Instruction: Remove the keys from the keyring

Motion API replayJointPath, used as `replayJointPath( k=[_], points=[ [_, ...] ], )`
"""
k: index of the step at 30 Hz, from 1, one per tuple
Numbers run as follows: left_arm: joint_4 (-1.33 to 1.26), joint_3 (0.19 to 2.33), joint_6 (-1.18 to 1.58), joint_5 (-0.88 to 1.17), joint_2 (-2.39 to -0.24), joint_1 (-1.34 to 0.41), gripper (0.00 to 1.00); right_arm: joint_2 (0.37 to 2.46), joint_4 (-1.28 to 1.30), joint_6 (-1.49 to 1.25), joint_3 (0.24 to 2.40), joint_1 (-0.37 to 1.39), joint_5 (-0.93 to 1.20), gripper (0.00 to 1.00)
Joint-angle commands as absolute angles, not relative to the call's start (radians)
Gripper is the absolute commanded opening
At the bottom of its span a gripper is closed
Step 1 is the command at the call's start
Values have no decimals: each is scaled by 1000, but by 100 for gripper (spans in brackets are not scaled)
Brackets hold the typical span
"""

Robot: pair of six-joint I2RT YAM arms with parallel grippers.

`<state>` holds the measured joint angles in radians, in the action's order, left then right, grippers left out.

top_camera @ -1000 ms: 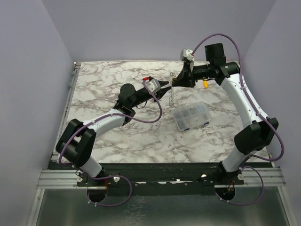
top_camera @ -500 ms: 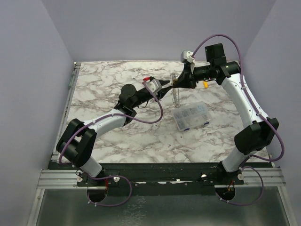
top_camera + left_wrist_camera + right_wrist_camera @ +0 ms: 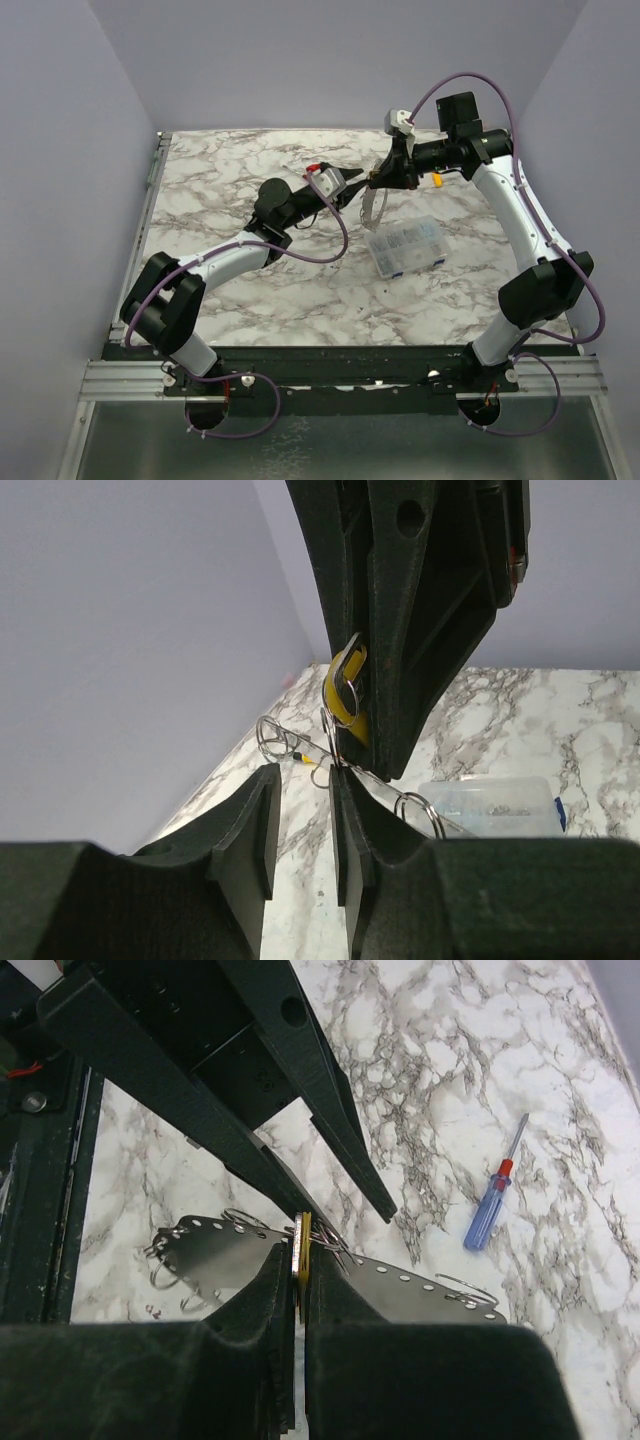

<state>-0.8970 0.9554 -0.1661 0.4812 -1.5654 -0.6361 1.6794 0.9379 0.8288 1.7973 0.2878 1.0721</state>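
Grey metal, a wide flat band punched with a row of holes: the keyring [image 3: 218, 1252] hangs in the air over the marble counter [image 3: 450, 1080], between the two arms. It is carried only by what hangs on it.

The right hand [image 3: 301, 1263] is clenched on a yellow key [image 3: 343, 685], its fingers pressed flat against both faces. The key stands edge-up, with the band slung below it to either side. Gripping the key rather than the hoop looks deliberate: it anchors the small piece and leaves the key's thin wire ring exposed.

The left hand [image 3: 300, 778] faces it nose to nose, its tips just under the key. Its fingers stand a little apart and bare counter shows through the gap. A fine wire link crosses just beyond the tips, and I cannot tell whether it is touched. Nothing is visibly pinched there.

Several small split rings [image 3: 280, 742] dangle from the band, so more than one piece is probably left to free.

A clear compartment box [image 3: 490, 802] sits on the counter just below the pair, probably to receive loose pieces. A blue-and-red screwdriver [image 3: 492, 1205] lies well apart, unused.

As I judge it, the left hand has to catch the wire ring while the right holds the key firm. The ring is fine and springy, so it could slip away.
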Motion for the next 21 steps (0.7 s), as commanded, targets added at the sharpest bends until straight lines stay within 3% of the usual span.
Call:
replayJointPath(
  k=[1,8,15,21],
  points=[
    [-949,978,-179,518,-1554,-662,34,1694,948,845,1832,293,1113,1],
    [-958,981,-176,525,-1560,-670,35,1696,955,854,1834,292,1118,1],
    [-965,989,-187,545,-1556,-681,24,1709,980,878,1849,293,1123,1],
    [-968,997,-189,552,-1551,-692,21,1710,993,890,1852,293,1123,1]
  ],
)
